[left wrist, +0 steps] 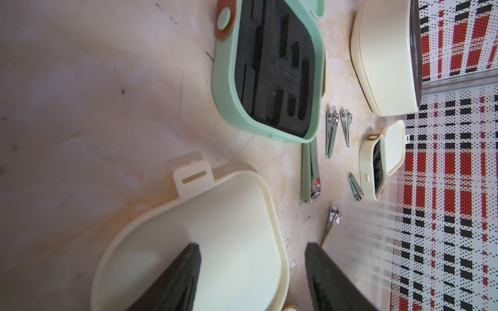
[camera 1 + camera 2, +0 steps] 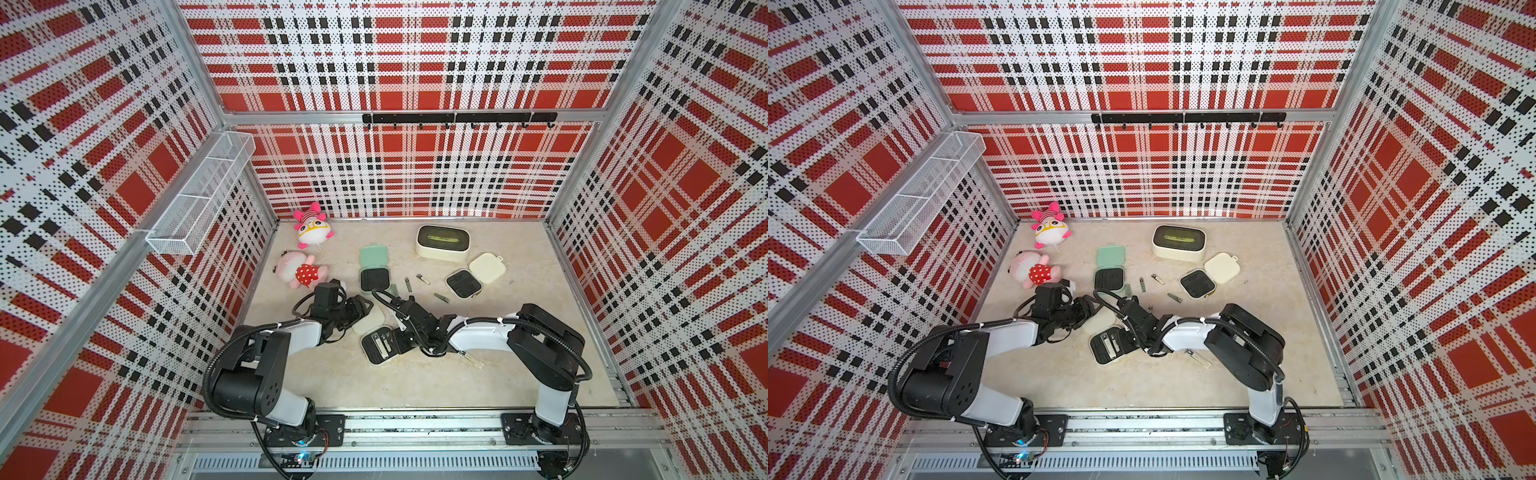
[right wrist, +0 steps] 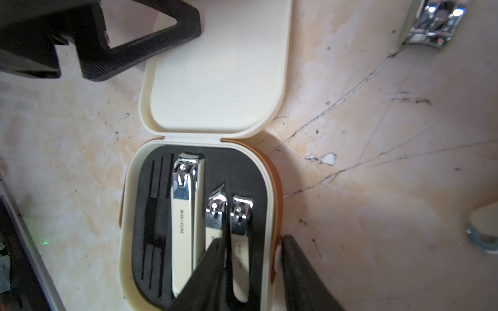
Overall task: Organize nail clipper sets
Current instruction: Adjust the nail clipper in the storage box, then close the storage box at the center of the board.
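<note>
First, far left of the tabletop [image 2: 415, 386]: two pink plush toys [image 2: 301, 272] near the wall, well apart from the cases.

Left pincer [image 1: 252, 245]: jaws wide, gripping nothing. One finger [image 1: 175, 280] hangs over the inside of the near cream case [image 1: 215, 215], over its open lid. The other finger sits beyond the lid's rim, over bare tabletop. Whether either touches the lid, cannot tell.

Near cream case: lies open close to the robot, mid-tabletop, lid hinged back toward the far side. Its black insert carries three silver clippers [image 3: 186, 215] side by side, one long and two shorter.

Mint case [image 2: 374, 257]: open, just beyond the near cream case, lid on the far side, black insert facing up. A green-handled clipper [image 1: 310, 175] lies just beside its corner.

Right pincer [image 3: 252, 238]: low over the near cream case, jaws partly apart, nothing visibly held. One finger is over the middle clipper, the other outside the case wall. The shortest clipper [image 3: 241, 215] and the rim lie between them.

Loose clippers [image 2: 423, 278]: scattered between the mint case and the far cream case [image 2: 487, 267]. A cream-handled clipper [image 2: 471, 358] lies beside the right forearm.

Cream box [image 2: 442, 253]: at the back, dark oval window on top.

Far cream case: open, just in front of the box, lid laid out to the right.
</note>
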Motion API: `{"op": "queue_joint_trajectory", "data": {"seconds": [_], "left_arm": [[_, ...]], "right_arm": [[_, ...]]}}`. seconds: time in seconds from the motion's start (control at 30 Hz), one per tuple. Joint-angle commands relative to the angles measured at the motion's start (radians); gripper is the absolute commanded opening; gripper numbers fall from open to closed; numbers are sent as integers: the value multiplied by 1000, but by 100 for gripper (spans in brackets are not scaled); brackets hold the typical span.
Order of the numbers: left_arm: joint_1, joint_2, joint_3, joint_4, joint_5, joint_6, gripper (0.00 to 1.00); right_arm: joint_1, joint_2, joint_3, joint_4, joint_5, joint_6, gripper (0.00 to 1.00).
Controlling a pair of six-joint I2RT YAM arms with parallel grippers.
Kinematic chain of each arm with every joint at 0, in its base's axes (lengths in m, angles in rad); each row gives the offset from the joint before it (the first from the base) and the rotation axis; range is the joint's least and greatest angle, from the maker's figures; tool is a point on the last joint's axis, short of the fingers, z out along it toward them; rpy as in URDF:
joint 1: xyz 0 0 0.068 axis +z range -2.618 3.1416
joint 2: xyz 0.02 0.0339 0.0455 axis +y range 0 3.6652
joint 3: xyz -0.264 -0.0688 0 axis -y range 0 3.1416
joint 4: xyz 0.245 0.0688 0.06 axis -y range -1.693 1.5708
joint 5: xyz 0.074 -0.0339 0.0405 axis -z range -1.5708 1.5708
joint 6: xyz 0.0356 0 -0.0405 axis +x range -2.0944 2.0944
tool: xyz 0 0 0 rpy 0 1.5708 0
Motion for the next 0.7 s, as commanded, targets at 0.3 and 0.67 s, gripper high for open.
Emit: {"op": "queue_joint_trajectory", "data": {"seconds": [0.3, 0.67], "left_arm": [[7, -47, 37, -135, -7, 26, 67], [28, -113, 84, -196, 7, 38, 68]], "right_arm": [[7, 0, 58, -39, 25, -15, 50], [14, 49, 71, -45, 25, -15, 50]]}}
